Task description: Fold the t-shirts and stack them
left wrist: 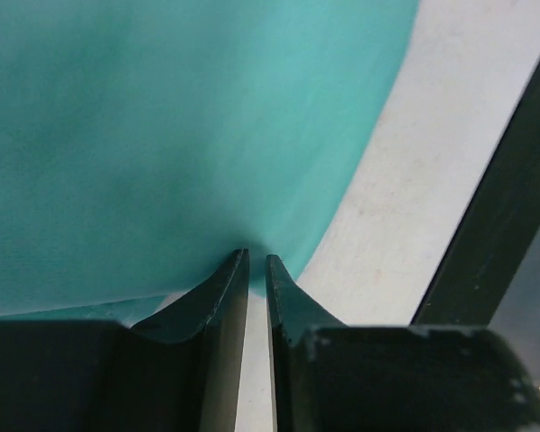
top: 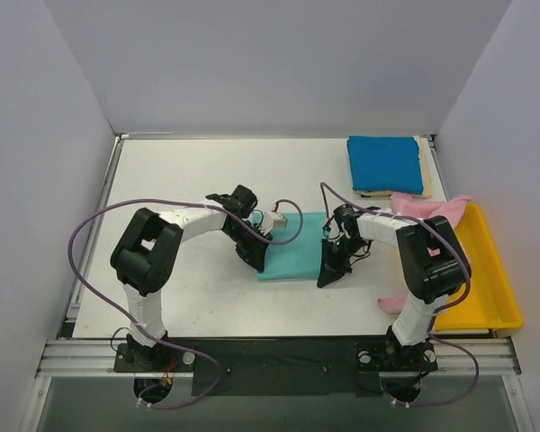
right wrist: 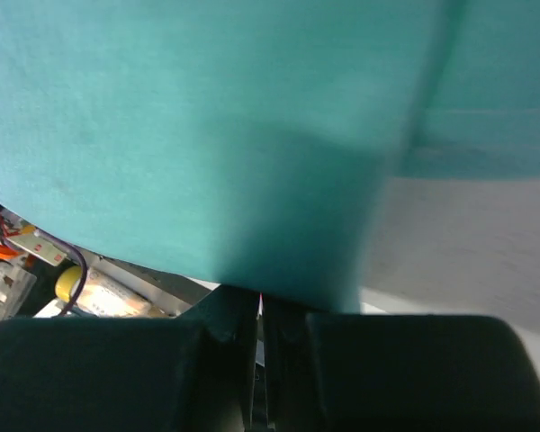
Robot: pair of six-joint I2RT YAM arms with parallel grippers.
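A teal-green t-shirt (top: 292,249), folded into a rectangle, lies at the table's middle. My left gripper (top: 255,262) is shut on its near left corner, and the cloth fills the upper left of the left wrist view (left wrist: 162,135). My right gripper (top: 326,277) is shut on its near right corner, with the cloth lifted in front of the right wrist camera (right wrist: 207,135). A folded deep blue t-shirt (top: 384,164) lies on a folded cream t-shirt (top: 425,171) at the back right. A rumpled pink t-shirt (top: 429,209) drapes over the tray's left edge.
A yellow plastic tray (top: 486,288) stands along the right edge of the table. Purple cables loop from both arms above the table. Grey walls close in the table on the left, back and right.
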